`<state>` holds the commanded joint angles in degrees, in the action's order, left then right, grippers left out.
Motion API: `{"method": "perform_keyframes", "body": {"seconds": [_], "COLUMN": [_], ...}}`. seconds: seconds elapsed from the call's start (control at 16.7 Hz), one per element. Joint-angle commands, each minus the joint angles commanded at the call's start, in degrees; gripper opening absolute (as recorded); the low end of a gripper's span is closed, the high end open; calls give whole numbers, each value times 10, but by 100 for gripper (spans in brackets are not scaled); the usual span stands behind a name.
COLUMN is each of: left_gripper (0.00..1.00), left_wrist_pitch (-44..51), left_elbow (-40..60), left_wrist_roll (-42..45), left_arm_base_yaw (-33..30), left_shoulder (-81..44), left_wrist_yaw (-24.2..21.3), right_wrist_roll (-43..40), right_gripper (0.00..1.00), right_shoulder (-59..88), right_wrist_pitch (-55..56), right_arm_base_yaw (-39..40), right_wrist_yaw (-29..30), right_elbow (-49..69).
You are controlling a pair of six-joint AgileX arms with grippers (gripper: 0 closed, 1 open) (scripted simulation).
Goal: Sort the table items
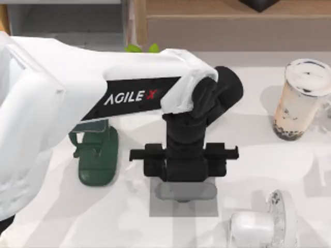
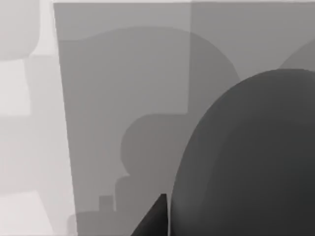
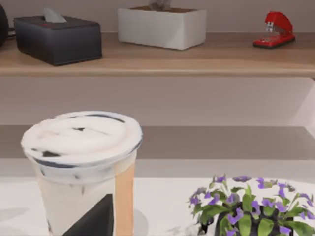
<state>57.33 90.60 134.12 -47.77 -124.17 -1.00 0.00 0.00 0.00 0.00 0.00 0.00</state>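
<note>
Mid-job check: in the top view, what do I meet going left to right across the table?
Dark green phone stand → grey pad, with the dark grey mouse on it under the left hand → clear holder → milk tea cup at the right edge.

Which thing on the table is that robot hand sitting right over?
The dark grey mouse on the grey pad, directly beneath the left hand. The milk tea cup and green stand sit apart.
</note>
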Motion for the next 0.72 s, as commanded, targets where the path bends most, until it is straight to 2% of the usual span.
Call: {"method": "perform_keyframes", "body": {"seconds": [0.72], "left_gripper": [90], "left_wrist_pitch": [0], "left_elbow": [0], "left_wrist_roll": [0], "left_arm_base_yaw": [0], "left_shoulder": [0], "left_wrist_yaw": [0], "right_wrist_roll": [0], "right_gripper": [100], "right_shoulder": [0], "right_wrist_pitch": [0], "right_arm_base_yaw": [0], "right_wrist_yaw": [0], "right_elbow": [0]}}
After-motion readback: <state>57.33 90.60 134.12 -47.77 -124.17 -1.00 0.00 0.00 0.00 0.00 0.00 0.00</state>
